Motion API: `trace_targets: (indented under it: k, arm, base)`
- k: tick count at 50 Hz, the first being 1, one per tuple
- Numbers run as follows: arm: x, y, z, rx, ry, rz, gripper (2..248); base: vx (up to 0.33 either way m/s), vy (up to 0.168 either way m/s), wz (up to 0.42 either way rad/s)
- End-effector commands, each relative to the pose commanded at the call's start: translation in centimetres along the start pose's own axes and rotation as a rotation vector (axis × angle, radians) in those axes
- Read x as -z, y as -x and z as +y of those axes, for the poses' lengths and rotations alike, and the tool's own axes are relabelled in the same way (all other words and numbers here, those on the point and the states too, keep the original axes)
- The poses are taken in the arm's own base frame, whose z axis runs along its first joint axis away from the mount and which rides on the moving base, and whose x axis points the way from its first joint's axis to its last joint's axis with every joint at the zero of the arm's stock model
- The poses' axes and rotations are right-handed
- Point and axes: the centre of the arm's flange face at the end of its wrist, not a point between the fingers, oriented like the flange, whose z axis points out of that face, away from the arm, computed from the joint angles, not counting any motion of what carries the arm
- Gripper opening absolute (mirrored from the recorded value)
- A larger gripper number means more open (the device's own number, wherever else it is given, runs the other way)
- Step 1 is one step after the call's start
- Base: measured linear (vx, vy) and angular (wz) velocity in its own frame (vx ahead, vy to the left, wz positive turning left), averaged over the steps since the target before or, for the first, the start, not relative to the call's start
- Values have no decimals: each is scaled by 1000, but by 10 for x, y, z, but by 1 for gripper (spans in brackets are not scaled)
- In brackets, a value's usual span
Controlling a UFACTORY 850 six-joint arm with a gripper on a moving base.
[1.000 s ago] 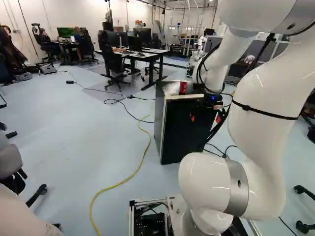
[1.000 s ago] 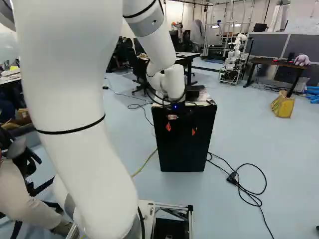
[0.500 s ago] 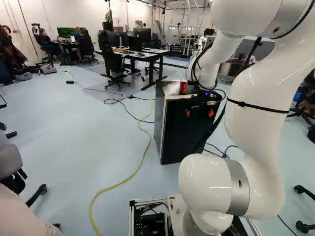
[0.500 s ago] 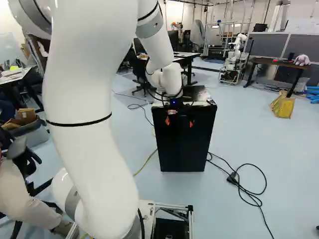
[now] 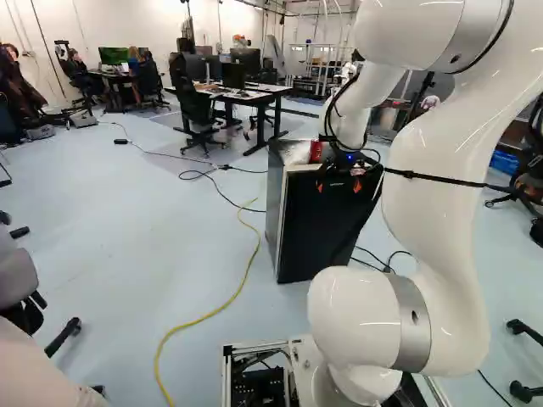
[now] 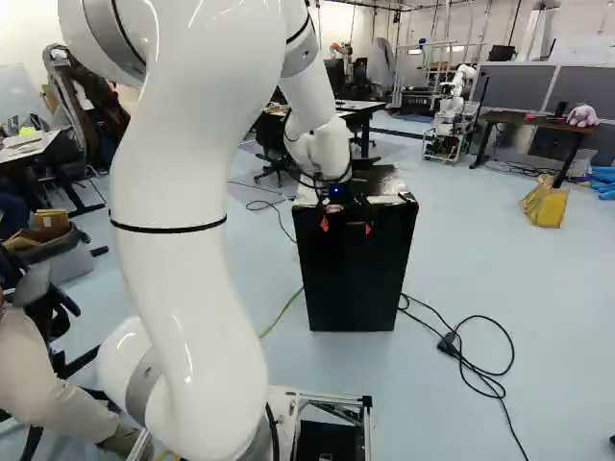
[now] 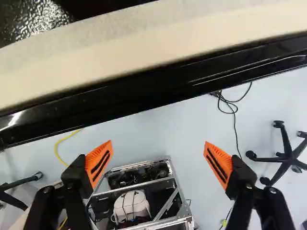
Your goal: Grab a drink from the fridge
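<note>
Orange-padded black fingers (image 7: 99,164) stand wide open, the glossy black fridge door (image 7: 144,93) crossing slantwise ahead, not between them.

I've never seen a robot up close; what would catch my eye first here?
The big white arm at the right of the left base view, reaching to a black fridge. Its end effector has bright orange pads, spread apart near the fridge's top front edge. A red can stands on the fridge.

White, rounded arm segments with grey metallic bands and what look like black straps.
</note>
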Motion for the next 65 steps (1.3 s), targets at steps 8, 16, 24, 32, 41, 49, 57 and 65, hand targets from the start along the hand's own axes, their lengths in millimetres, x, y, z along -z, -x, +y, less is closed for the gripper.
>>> trace_targets:
  k: [8, 16, 24, 32, 41, 49, 57, 65]
  arm:
    - [0, -2, 0, 1, 0, 1, 247]
    - [0, -2, 0, 1, 0, 1, 247]
    - [0, -2, 0, 1, 0, 1, 247]
    - [0, -2, 0, 1, 0, 1, 247]
    - [0, -2, 0, 1, 0, 7, 247]
    - [0, -3, 0, 1, 0, 16, 247]
    - [0, -4, 0, 1, 0, 26, 247]
    - [0, -5, 0, 1, 0, 36, 247]
  base:
    - [0, 0, 0]
    - [0, 0, 0]
    - [0, 0, 0]
    - [0, 0, 0]
    - [0, 0, 0]
    - [0, 0, 0]
    - [0, 0, 0]
    - [0, 0, 0]
